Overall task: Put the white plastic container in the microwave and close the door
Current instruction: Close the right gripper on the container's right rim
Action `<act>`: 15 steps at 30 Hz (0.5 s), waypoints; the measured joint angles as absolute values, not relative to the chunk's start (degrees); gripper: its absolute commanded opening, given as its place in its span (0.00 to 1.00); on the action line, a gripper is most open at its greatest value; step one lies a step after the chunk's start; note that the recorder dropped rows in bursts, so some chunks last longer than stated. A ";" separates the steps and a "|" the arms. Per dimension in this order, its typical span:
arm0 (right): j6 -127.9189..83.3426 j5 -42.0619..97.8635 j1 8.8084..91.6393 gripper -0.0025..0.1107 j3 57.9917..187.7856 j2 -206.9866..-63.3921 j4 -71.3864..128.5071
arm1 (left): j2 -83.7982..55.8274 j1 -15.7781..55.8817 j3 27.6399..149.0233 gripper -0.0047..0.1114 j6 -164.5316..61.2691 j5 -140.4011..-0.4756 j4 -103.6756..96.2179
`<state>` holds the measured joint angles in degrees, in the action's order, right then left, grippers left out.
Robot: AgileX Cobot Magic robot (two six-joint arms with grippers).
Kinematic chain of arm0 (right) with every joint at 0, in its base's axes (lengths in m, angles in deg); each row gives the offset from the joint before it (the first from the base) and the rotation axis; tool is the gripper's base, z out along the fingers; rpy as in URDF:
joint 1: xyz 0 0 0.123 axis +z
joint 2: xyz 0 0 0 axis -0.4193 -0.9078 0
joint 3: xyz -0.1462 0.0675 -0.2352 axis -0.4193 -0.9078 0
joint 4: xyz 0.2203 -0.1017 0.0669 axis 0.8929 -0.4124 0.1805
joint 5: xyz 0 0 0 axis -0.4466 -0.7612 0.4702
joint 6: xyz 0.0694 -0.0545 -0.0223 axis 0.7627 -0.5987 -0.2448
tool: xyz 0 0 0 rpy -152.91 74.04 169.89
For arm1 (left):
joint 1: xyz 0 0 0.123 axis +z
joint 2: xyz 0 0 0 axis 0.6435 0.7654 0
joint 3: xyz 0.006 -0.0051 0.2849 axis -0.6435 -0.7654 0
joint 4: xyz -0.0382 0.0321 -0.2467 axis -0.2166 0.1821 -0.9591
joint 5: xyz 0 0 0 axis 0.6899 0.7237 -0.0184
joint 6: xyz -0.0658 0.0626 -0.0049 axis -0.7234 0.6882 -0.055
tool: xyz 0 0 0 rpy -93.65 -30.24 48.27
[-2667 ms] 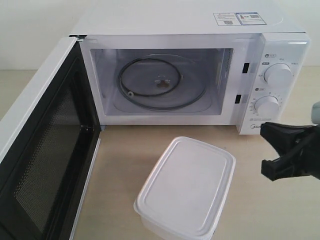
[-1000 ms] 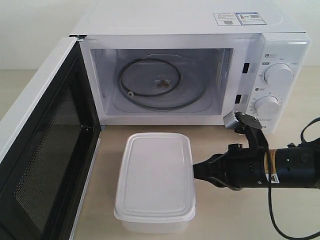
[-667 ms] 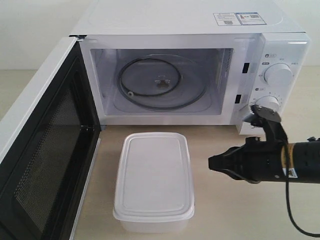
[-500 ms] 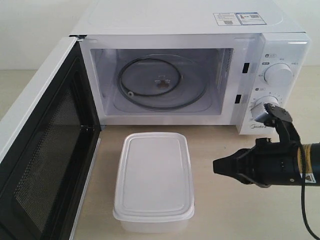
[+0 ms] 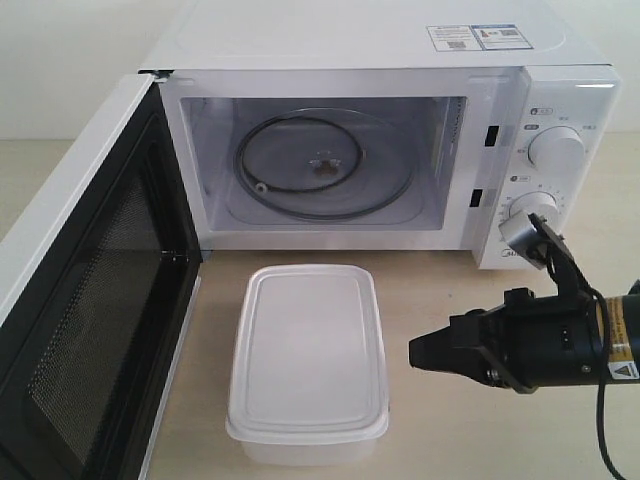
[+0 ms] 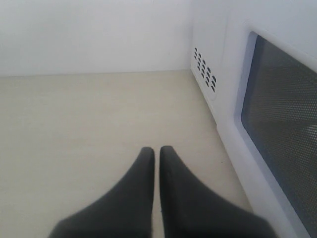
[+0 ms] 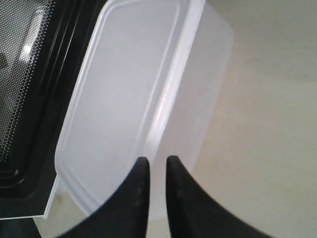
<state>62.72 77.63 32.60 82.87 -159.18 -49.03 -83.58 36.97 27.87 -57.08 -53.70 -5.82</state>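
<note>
The white plastic container (image 5: 308,360) stands lid-on on the table, just in front of the open microwave (image 5: 380,60). The cavity holds only its glass turntable (image 5: 322,165). The door (image 5: 90,330) is swung wide open at the left. My right gripper (image 5: 415,352) is slightly open and empty; it points at the container's right side from a short gap away. In the right wrist view its tips (image 7: 158,159) sit near the container (image 7: 124,99), beside the door's inner frame (image 7: 25,74). My left gripper (image 6: 156,149) is shut and empty, low over the table by the door's outer face (image 6: 282,114).
The microwave's two dials (image 5: 556,148) are on its right panel, just behind my right arm (image 5: 560,340). The wide-open door walls off the left side of the table. The microwave's vented side (image 6: 204,69) shows in the left wrist view.
The container was turned and slid left, square to the cavity. My right gripper touched the container's right side, drew back right, and now has edged back towards it.
</note>
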 measured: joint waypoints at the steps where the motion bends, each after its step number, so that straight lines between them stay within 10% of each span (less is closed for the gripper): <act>1: 63.12 77.50 32.60 0.26 82.87 -159.18 -49.03 | -83.58 36.97 27.87 0.08 -57.08 -53.70 -5.82; 15: 80.18 77.14 35.74 0.40 88.07 -160.83 -57.12 | -83.58 36.97 27.87 0.08 -57.08 -53.70 -5.82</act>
<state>80.18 77.14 35.74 88.07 -160.83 -57.12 -83.58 36.97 27.87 -57.08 -53.70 -5.82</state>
